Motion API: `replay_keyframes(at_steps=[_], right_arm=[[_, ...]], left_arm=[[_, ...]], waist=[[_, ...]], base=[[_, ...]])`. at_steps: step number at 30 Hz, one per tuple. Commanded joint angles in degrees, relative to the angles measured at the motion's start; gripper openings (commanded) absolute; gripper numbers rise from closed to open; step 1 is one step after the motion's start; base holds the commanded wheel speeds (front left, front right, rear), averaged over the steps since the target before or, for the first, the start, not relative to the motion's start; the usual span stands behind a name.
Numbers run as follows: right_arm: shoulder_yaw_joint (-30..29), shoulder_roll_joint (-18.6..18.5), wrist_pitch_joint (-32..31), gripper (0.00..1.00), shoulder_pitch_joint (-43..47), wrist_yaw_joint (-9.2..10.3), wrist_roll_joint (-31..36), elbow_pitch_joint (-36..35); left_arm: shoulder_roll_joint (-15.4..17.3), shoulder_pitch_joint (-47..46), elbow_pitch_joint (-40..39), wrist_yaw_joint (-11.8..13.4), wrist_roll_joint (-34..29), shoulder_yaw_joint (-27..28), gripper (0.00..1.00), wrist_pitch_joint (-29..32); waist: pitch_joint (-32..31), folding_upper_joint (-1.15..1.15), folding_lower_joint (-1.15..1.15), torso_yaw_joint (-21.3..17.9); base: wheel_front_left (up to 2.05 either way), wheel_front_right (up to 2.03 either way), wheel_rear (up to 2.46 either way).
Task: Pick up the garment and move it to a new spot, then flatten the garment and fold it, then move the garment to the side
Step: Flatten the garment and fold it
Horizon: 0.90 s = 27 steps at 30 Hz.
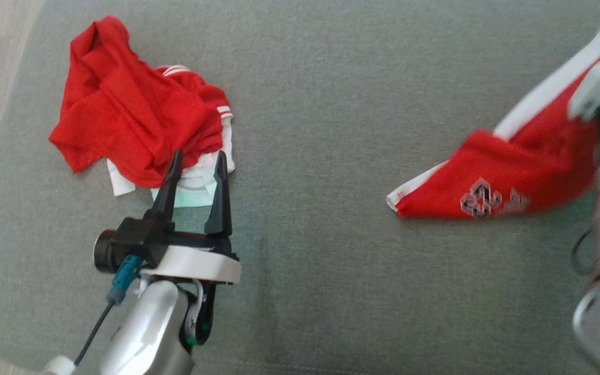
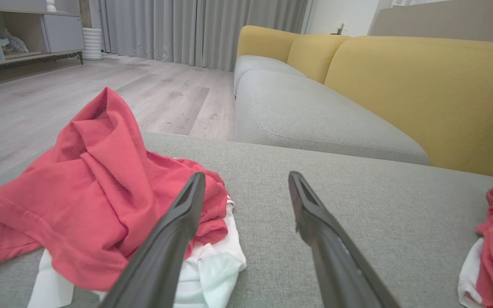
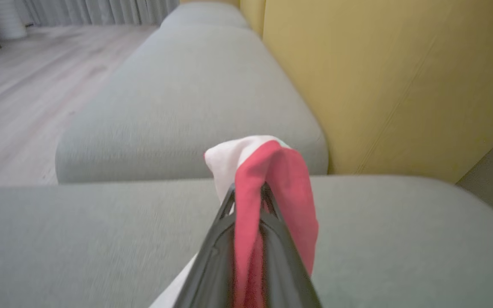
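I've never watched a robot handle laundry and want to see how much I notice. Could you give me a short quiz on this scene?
1. True or false: the left gripper is shut on the crumpled pile of clothes.
2. What does the right gripper hold? A) a red-and-white garment B) a yellow pillow C) nothing
3. Fill in the colour: the clothes lie on a ____ cushion.

Key: 1 false, its jaws stand open at the pile's edge. 2 A. 3 grey.
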State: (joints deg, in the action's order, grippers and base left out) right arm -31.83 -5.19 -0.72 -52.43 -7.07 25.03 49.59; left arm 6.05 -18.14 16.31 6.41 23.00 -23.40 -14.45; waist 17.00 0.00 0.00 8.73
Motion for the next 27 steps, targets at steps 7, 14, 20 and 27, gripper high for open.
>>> replay_keyframes(at_steps=[7,14,20,27], right_arm=[[7.56,-8.83,4.99,0.00,-12.23,-0.42,-2.30,-3.59],[26.10,-8.61,8.11,0.00,-12.55,-0.42,-6.35,-2.94],[48.58,-2.61,9.80,0.00,-3.51,-0.42,-14.93,2.09],[64.53,0.55,11.21,1.00,4.13,-0.42,-26.10,6.96]], left_arm=[[-0.33,1.53,-2.19,-0.90,-1.21,4.34,1.00,-0.54],[-0.88,2.43,-2.50,-1.39,-1.85,5.04,1.00,-0.54],[-1.01,2.83,-1.90,-2.01,-2.15,4.80,1.00,-0.54],[-1.22,2.12,-1.13,-2.37,-2.20,3.80,1.00,-0.52]], waist=[[-3.30,0.00,0.00,-2.43],[-4.38,0.00,0.00,-3.09],[-4.86,0.00,0.00,-1.80],[-4.83,0.00,0.00,0.46]], base=[[0.00,0.00,0.00],[0.00,0.00,0.00],[0.00,0.00,0.00],[0.00,0.00,0.00]])
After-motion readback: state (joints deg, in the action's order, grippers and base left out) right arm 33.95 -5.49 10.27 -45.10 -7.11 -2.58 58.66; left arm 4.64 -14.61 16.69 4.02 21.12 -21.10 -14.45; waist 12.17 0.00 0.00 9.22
